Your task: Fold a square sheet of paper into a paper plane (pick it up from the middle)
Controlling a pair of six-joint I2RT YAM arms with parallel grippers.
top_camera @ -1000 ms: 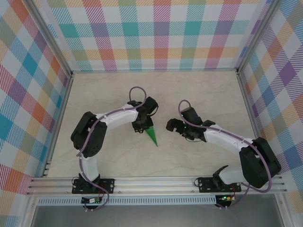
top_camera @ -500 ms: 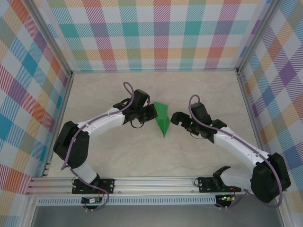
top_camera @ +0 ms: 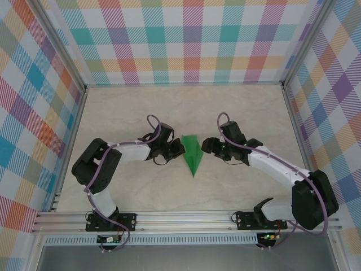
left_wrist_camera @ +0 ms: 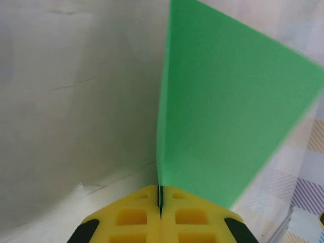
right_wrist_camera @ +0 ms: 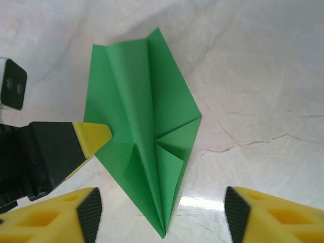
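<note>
Over the table (top_camera: 242, 113), left tool (top_camera: 181, 148) pinches paper plane (top_camera: 193, 155).

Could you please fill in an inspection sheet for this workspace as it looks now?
Surface: pale marbled table, no spills seen.
Job's things: green plane, folded to a dart, point towards the arms.
Clutter: nothing seen.
Grippers: left gripper shut on the plane's edge; right gripper open, facing the plane.
Cables: purple cables run along both arms, clear of the plane.
Surroundings: checked walls, metal frame.
</note>
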